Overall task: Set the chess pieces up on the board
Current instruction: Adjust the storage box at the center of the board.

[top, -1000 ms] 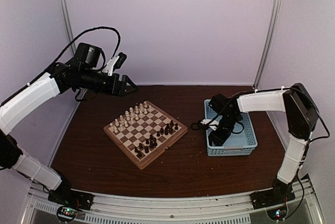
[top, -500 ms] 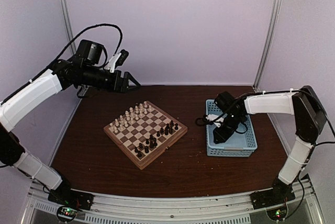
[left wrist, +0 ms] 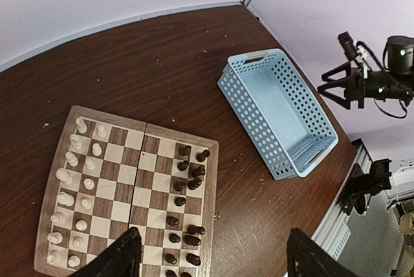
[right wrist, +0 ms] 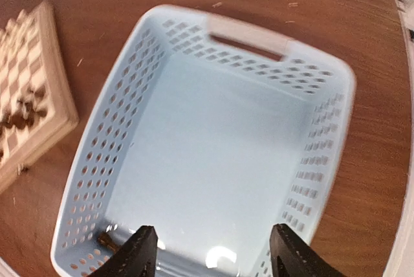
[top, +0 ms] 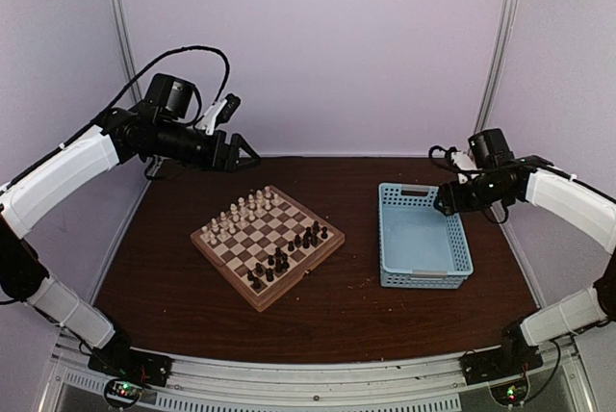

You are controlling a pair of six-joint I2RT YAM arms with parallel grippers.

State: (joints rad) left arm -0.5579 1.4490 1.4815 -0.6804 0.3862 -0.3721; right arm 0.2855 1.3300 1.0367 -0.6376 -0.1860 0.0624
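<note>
The right jaws stand apart with nothing between them, high over the light blue basket [right wrist: 249, 41], looking down into it. Low in one corner of the basket lies a small dark thing [right wrist: 108, 242], too blurred to name. The left jaws are likewise spread and hold nothing, hanging in the air above the far left of the table [top: 337, 316], well clear of the board [top: 265, 237]. The board lies turned cornerwise near the table's middle, apart from the basket, with bare wood between and in front of them. Cream pieces [top: 241, 212] fill two rows along its far-left side, dark pieces [top: 284, 258] crowd less evenly along its near-right side, and the middle squares are bare. A second ago the right arm [top: 568, 195] reached down inside the basket; now it is lifted and drawn back beyond the basket's far right corner. The left arm [top: 67, 176] has barely shifted
</note>
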